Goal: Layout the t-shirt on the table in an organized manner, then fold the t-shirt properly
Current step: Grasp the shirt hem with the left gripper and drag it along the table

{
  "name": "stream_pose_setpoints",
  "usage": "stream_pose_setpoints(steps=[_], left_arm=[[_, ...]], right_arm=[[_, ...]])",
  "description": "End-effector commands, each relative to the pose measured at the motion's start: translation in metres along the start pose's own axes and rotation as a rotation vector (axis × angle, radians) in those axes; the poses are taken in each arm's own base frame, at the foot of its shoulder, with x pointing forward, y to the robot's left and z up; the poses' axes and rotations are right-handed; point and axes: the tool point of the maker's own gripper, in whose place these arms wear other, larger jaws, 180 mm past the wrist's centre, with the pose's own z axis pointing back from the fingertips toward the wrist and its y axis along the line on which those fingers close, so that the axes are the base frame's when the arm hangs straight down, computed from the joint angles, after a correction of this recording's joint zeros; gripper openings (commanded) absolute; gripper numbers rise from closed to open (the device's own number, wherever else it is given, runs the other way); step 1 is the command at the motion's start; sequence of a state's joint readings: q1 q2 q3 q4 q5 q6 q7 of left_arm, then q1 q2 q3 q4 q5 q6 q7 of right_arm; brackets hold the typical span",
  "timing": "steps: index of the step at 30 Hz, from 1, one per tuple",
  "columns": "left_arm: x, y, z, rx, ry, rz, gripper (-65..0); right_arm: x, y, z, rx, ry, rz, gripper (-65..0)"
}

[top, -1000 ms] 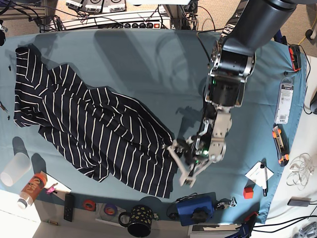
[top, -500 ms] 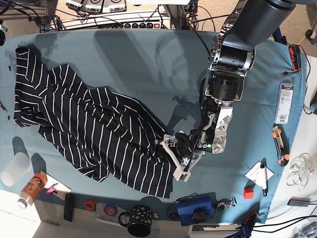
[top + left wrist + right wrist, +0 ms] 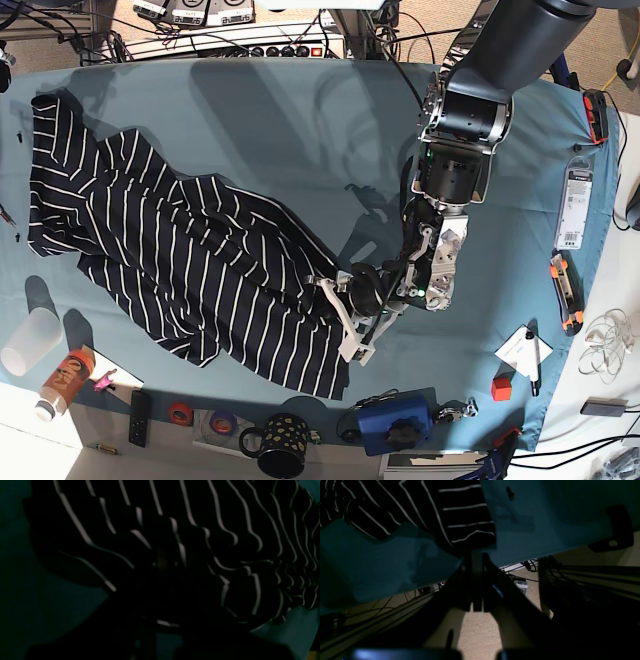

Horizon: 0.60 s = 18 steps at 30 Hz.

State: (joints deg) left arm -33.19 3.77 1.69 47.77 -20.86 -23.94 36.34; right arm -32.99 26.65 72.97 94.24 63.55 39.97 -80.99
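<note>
Striped t-shirt [image 3: 180, 270] lies rumpled across the teal counter [image 3: 300, 130]; the left tool [image 3: 340, 320], open a moment ago, has now clamped its near hem, ready to pull it flat; right tool closed, empty

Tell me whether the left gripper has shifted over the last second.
Yes. In the base view the left gripper has moved leftward, away from the small red block, onto the dark striped t-shirt's edge.

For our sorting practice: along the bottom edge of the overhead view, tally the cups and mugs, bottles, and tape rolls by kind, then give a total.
Cups and mugs: 2, clear cup, black mug
Bottles: 1, orange bottle
Tape rolls: 2, red roll, dark roll
Total: 5
</note>
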Motion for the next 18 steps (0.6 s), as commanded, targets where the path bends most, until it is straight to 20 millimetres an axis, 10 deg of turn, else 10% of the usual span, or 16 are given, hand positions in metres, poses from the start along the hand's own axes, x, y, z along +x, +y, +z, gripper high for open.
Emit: stream_pose_setpoints(steps=[1,3,9,18], left_arm=[[0.034,-0.007,0.005,-0.019,-0.078,-0.029,-65.0],[0.038,-0.005,0.007,-0.014,-0.081,-0.05,-65.0],[0.065,0.002,0.018,-0.007,-0.111,-0.128,-28.2],[0.079,0.041,0.022,0.189,-0.166,-0.064,-27.6]], right_arm=[[0.017,-0.001,0.006,-0.004,-0.04,0.033,-65.0],[0.017,-0.001,0.006,-0.004,-0.04,0.033,-65.0],[0.017,0.0,0.006,-0.002,-0.042,0.032,-65.0],[0.017,0.0,0.006,-0.002,-0.042,0.032,-65.0]])
